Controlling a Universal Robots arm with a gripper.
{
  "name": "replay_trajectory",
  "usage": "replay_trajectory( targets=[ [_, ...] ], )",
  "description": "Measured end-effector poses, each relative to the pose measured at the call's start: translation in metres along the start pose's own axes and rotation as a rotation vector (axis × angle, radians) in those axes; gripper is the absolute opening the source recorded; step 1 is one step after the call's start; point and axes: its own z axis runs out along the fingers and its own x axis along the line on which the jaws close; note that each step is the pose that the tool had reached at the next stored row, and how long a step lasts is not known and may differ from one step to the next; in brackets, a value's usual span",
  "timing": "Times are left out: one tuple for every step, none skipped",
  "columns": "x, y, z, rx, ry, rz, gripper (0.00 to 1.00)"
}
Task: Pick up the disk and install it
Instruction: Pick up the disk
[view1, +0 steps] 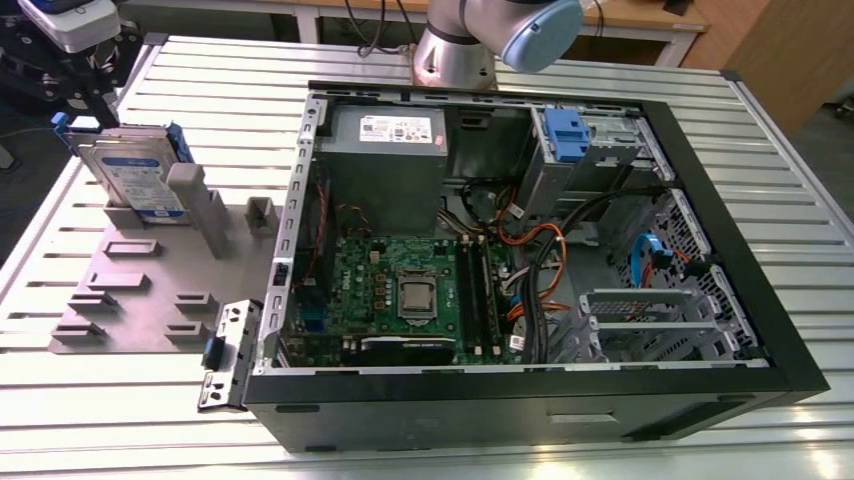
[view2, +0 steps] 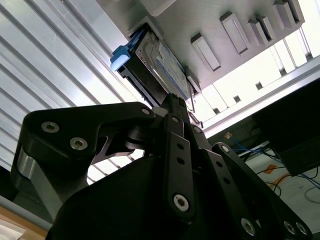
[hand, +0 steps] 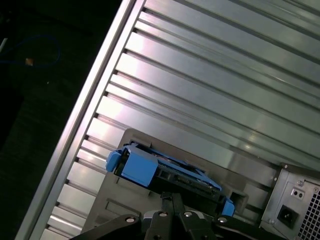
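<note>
In the exterior view the disk (view1: 134, 175) stands on edge in a grey holder (view1: 147, 290) on the slatted bench (view1: 107, 420), at the exterior view's left of the open computer case (view1: 534, 230). The claw (view1: 83, 103) hangs just above the disk's top edge.

In the second wrist view the claw (view2: 174, 100) reaches right up to the disk (view2: 155, 62) (blue carrier tab at one end).

In the first wrist view the claw (hand: 171, 200) meets the disk (hand: 150, 170); whether it is wide or clamped I cannot tell.
</note>
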Motion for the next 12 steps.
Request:
replay_trajectory(
  targets=[
    [0.0, 0.0, 0.0, 0.0, 0.0001, -0.001, 0.11],
    [0.0, 0.0, 0.0, 0.0, 0.0001, -0.002, 0.11],
    [0.0, 0.0, 0.0, 0.0, 0.0002, -0.002, 0.11],
    [0.0, 0.0, 0.0, 0.0, 0.0002, -0.003, 0.11],
    [0.0, 0.0, 0.0, -0.0001, 0.0002, -0.004, 0.11],
    [0.0, 0.0, 0.0, -0.0001, 0.0002, -0.005, 0.11],
    [0.0, 0.0, 0.0, -0.0002, 0.0003, -0.006, 0.11],
    [0.0, 0.0, 0.0, -0.0002, 0.0003, -0.007, 0.11],
    [0.0, 0.0, 0.0, -0.0002, 0.0004, -0.008, 0.11],
    [0.0, 0.0, 0.0, -0.0002, 0.0004, -0.008, 0.11],
    [0.0, 0.0, 0.0, -0.0002, 0.0004, -0.009, 0.11],
    [0.0, 0.0, 0.0, -0.0002, 0.0005, -0.01, 0.11]
  ],
)
